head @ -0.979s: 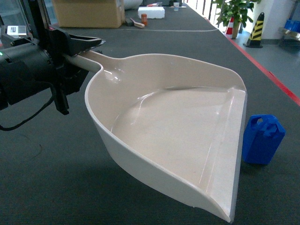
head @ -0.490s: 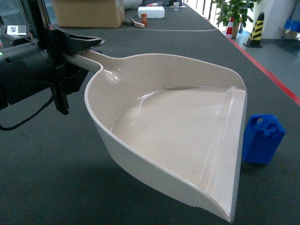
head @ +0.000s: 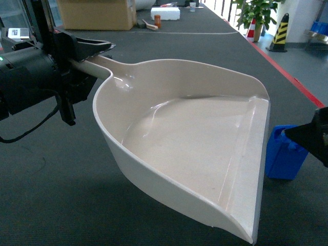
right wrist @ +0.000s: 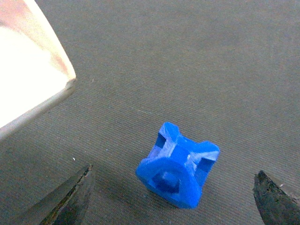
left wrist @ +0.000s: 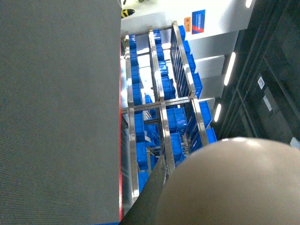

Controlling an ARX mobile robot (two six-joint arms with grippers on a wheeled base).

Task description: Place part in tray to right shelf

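Note:
The tray [head: 195, 148], a big beige scoop, hangs tilted just above the dark table. My left gripper [head: 88, 54] is shut on its long handle at the upper left. In the left wrist view the tray's [left wrist: 234, 187] curved outer wall fills the lower right beside one dark finger [left wrist: 150, 197]. The part [head: 283, 159], a small bright blue block, stands on the table just right of the tray's front lip. My right gripper [head: 313, 137] enters from the right edge beside it. In the right wrist view the gripper [right wrist: 173, 172] is open, one finger on each side of the part [right wrist: 180, 171], not touching it.
A red line [head: 292, 79] marks the table's right edge. A cardboard box [head: 95, 14] and small items stand at the far end. A steel rack with blue crates [left wrist: 159, 117] shows beyond the table; I cannot tell whether it is the right shelf. The tray's corner [right wrist: 33, 79] lies left of the part.
My right gripper has come into the head view from the right edge and now partly covers the part. The tray, the left gripper and the part have not moved.

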